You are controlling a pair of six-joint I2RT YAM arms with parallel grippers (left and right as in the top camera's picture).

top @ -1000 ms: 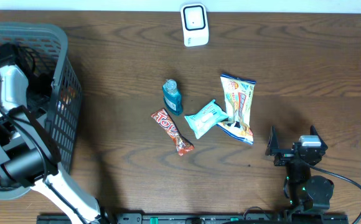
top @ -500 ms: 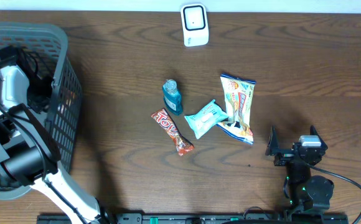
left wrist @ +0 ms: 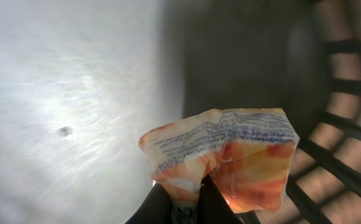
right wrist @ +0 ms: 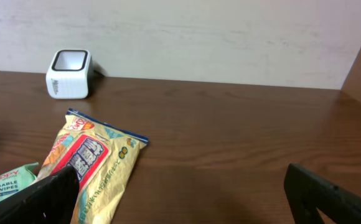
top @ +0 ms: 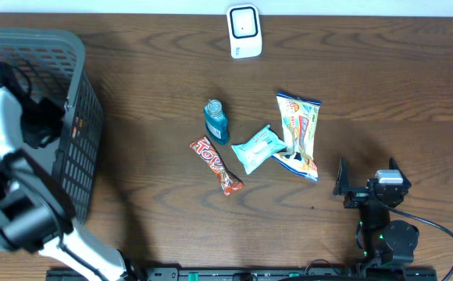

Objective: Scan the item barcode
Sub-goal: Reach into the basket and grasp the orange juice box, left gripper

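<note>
My left hand (left wrist: 183, 202) is pressed together on the lower edge of a crumpled orange-and-white packet (left wrist: 230, 155), pinching it at the bottom middle of the wrist view. It is inside the grey basket (top: 82, 101) at the left of the overhead frame. The basket's barred wall runs close along the packet's right side, and a pale smooth surface fills the left.

My right hand (top: 367, 183) stands spread wide, holding nothing, at the lower right near the table's (top: 398, 86) front edge. The white scanner (top: 244, 31) sits at the top centre edge.

A broad strip of wood runs from the basket's rim towards the scanner. A blue bottle (top: 215, 121), candy bar (top: 216, 165), wipes pack (top: 259, 148) and snack bag (top: 298, 134) cluster mid-frame, apart from both hands.
</note>
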